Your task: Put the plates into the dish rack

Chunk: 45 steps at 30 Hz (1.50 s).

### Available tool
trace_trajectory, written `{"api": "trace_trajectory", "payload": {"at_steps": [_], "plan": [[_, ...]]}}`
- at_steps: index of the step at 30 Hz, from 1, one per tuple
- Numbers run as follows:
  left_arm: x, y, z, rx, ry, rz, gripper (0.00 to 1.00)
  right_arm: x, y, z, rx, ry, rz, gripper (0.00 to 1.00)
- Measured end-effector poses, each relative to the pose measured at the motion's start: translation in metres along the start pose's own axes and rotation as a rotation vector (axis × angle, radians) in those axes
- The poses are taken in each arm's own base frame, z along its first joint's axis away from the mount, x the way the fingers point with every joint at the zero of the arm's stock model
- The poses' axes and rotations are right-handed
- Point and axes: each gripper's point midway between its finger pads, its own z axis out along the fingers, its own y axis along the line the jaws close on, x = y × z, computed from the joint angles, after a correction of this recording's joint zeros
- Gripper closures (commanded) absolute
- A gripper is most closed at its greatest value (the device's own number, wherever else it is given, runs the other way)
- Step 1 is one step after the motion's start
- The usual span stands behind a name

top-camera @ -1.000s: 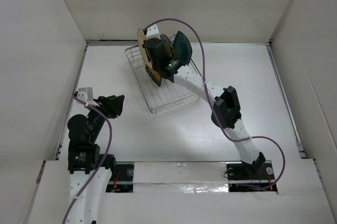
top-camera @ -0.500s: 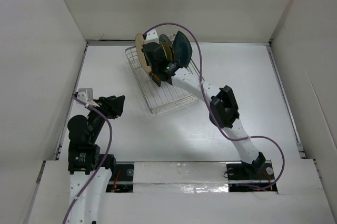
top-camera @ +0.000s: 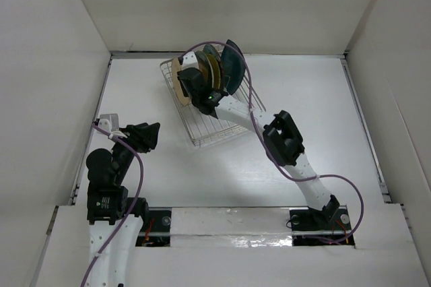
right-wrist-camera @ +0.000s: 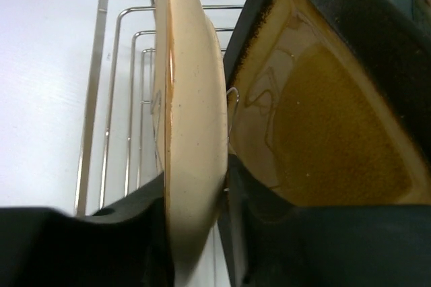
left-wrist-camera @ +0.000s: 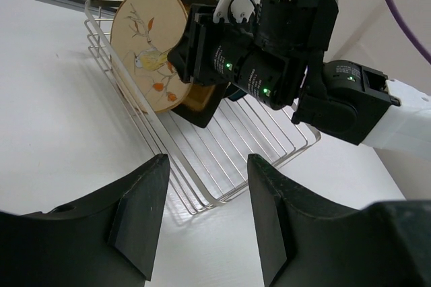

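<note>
Right gripper is clamped on the rim of the tan plate, which stands upright on edge at the far-left end of the dish rack, just beside the mustard square plate. Left gripper, jaws apart and holding nothing, hovers over the table, well apart from the rack.

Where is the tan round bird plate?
Top view: the tan round plate stands at the wire dish rack's far left end, beside the mustard square plate, in the right end effector.
</note>
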Motion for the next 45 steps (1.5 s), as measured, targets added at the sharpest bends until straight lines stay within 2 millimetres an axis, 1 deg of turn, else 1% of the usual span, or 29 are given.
{"api": "trace_trajectory", "payload": {"at_steps": [2,3,5,7,10,11,12,14,15,16,17,18,19,20,21,22,23,25,27,29,30,32,34,35,36,37,40,42,45], "plan": [[0.000,0.000,0.000,0.001,-0.002,0.000,0.53,-0.001,0.002,-0.002,-0.015,-0.002,0.000,0.50],[0.000,0.000,-0.001,0.002,-0.003,0.001,0.53,-0.002,0.003,-0.004,-0.025,-0.003,0.000,0.44],[0.001,0.000,-0.001,0.001,-0.002,0.000,0.53,-0.009,0.003,-0.011,-0.036,-0.009,-0.001,0.38],[0.002,0.000,-0.001,0.001,-0.002,0.000,0.53,-0.024,0.002,-0.021,-0.050,-0.022,-0.002,0.36],[0.001,0.000,-0.002,0.003,-0.005,0.001,0.53,-0.065,-0.005,-0.045,-0.078,-0.071,0.012,0.37],[0.001,0.000,-0.002,0.003,-0.006,0.002,0.53,-0.081,-0.010,-0.054,-0.085,-0.092,0.021,0.41],[0.001,0.000,-0.002,0.004,-0.008,0.002,0.53,-0.097,-0.016,-0.064,-0.094,-0.116,0.030,0.62],[0.000,-0.001,-0.003,0.006,-0.010,0.003,0.53,-0.128,-0.028,-0.083,-0.106,-0.163,0.045,0.92],[0.000,-0.001,-0.003,0.006,-0.012,0.003,0.53,-0.144,-0.037,-0.091,-0.105,-0.189,0.056,1.00],[0.000,-0.001,-0.003,0.007,-0.013,0.004,0.53,-0.158,-0.047,-0.097,-0.102,-0.212,0.067,1.00],[0.000,-0.001,-0.003,0.007,-0.013,0.004,0.53,-0.171,-0.058,-0.101,-0.093,-0.231,0.078,0.99],[0.000,-0.001,-0.003,0.008,-0.015,0.004,0.53,-0.178,-0.064,-0.102,-0.087,-0.240,0.084,0.78],[0.000,-0.001,-0.004,0.008,-0.015,0.005,0.53,-0.191,-0.078,-0.101,-0.073,-0.252,0.090,0.65],[0.000,-0.001,-0.004,0.008,-0.016,0.005,0.53,-0.196,-0.085,-0.099,-0.067,-0.254,0.086,0.55],[0.000,-0.001,-0.004,0.008,-0.016,0.005,0.53,-0.198,-0.092,-0.095,-0.060,-0.247,0.081,0.41],[0.000,-0.001,-0.004,0.008,-0.016,0.005,0.53,-0.196,-0.098,-0.090,-0.055,-0.232,0.069,0.37],[0.000,-0.001,-0.004,0.008,-0.015,0.005,0.53,-0.193,-0.102,-0.085,-0.052,-0.215,0.054,0.35],[0.000,-0.001,-0.004,0.008,-0.015,0.005,0.53,-0.179,-0.100,-0.072,-0.067,-0.167,0.022,0.35],[0.000,-0.001,-0.004,0.008,-0.015,0.005,0.53,-0.157,-0.091,-0.060,-0.093,-0.104,-0.011,0.35],[0.000,-0.001,-0.004,0.008,-0.015,0.005,0.53,-0.131,-0.083,-0.048,-0.115,-0.036,-0.043,0.36],[0.000,-0.001,-0.004,0.008,-0.015,0.005,0.53,-0.117,-0.079,-0.043,-0.127,-0.003,-0.056,0.38],[0.000,-0.001,-0.004,0.008,-0.015,0.005,0.53,-0.093,-0.072,-0.035,-0.148,0.057,-0.077,0.41],[0.000,-0.001,-0.004,0.008,-0.015,0.005,0.53,-0.075,-0.067,-0.030,-0.165,0.101,-0.089,0.43],[0.000,-0.001,-0.004,0.008,-0.015,0.005,0.53,-0.070,-0.066,-0.028,-0.169,0.111,-0.092,0.44],[0.000,-0.001,-0.004,0.008,-0.015,0.005,0.53,-0.066,-0.065,-0.027,-0.176,0.120,-0.094,0.50],[0.000,-0.001,-0.004,0.008,-0.015,0.005,0.53,-0.063,-0.063,-0.026,-0.181,0.125,-0.096,0.52],[0.000,-0.001,-0.004,0.008,-0.015,0.005,0.53,-0.060,-0.062,-0.024,-0.187,0.133,-0.096,0.55],[0.000,-0.001,-0.004,0.008,-0.015,0.005,0.53,-0.059,-0.063,-0.022,-0.186,0.133,-0.095,0.55],[0.000,-0.001,-0.004,0.008,-0.015,0.005,0.53,-0.057,-0.063,-0.019,-0.184,0.137,-0.093,0.47]]}}
